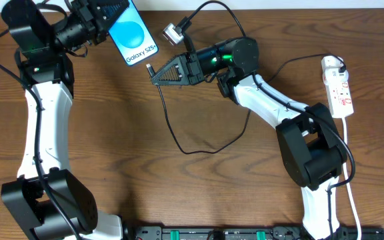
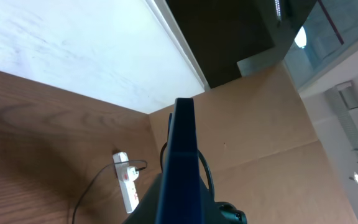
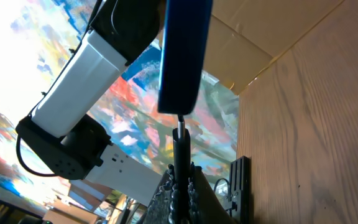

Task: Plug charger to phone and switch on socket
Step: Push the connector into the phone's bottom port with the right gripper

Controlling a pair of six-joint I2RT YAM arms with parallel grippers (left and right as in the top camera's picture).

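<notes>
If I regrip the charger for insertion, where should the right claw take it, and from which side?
Probably on the charger's stiff connector body just behind the metal tip, not the limp cable. Bring the right claw in from the cable side, in line with the tip, since it points straight at the phone's narrow bottom edge.

table (image 1: 199,200): showing dark wood grain | cardboard panel (image 2: 260,124): standing behind table edge | painted backdrop (image 3: 30,50): glowing multicolour | white surface (image 2: 73,43): catching bright light
</notes>
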